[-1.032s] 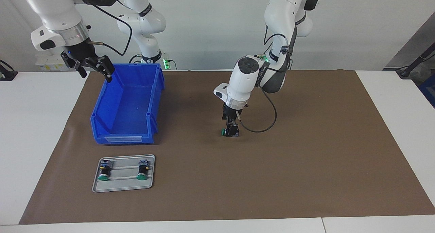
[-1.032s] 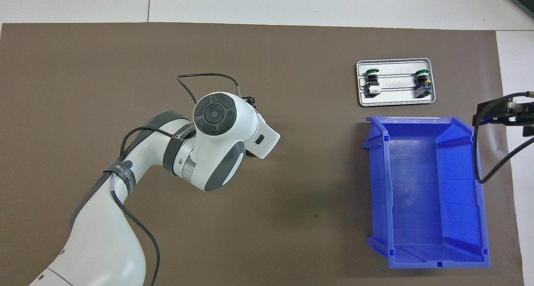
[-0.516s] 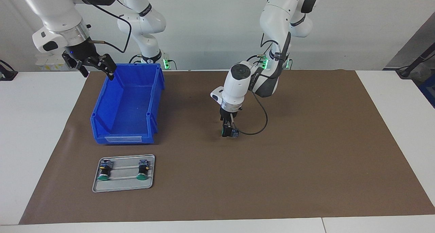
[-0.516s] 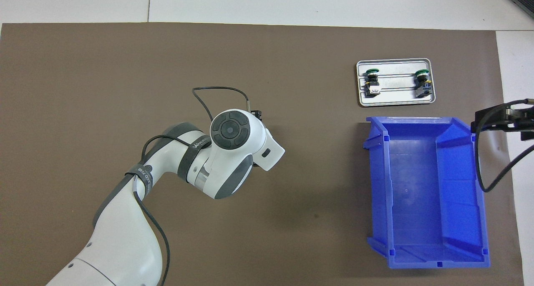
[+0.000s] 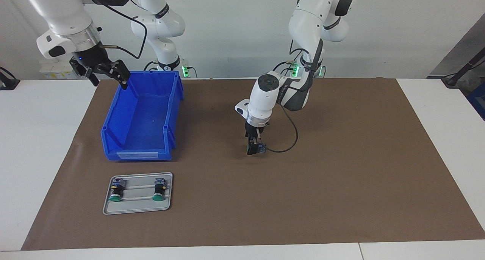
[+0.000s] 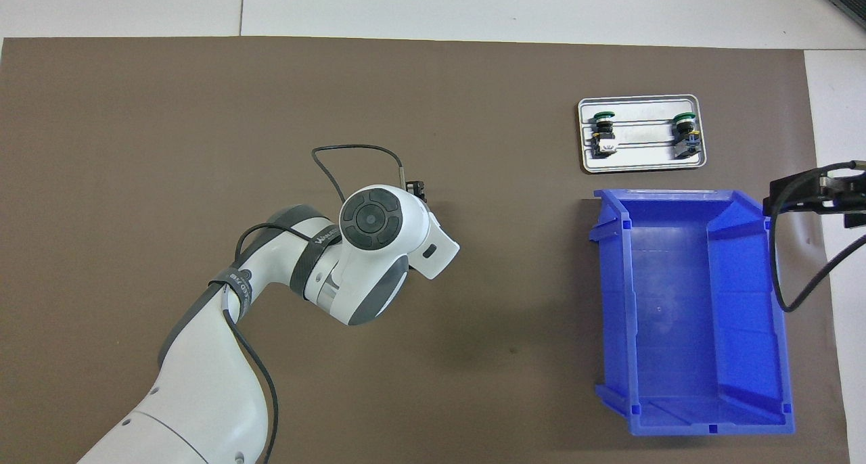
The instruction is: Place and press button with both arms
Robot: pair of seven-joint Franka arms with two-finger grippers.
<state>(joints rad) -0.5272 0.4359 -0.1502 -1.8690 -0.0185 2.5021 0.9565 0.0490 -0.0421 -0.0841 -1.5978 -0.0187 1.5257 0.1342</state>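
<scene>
We see the button (image 5: pixel 258 148) near the middle of the brown mat (image 5: pixel 341 176), low at the mat between the fingers of the left gripper (image 5: pixel 254 146). Only its blue-grey body shows beside the black fingertips; the green cap is hidden from us, so we cannot tell which way it points or how its long axis lies. Whether it touches the mat we cannot tell either. The left gripper points straight down and its fingers are open around the button. In the overhead view the white wrist covers nearly all of this gripper, and only a small black tip (image 6: pixel 419 189) looks out.

Toward the right arm's end of the table stands a blue bin (image 5: pixel 142 116), and farther from the robots than the bin lies a grey tray (image 5: pixel 138 209). On the tray lie two more buttons (image 5: pixel 115 190), well apart, with their green caps pointing away from the robots.

The right gripper (image 5: pixel 102 72) waits in the air over the bin's end nearest the tray, its fingers spread wide and holding nothing.
</scene>
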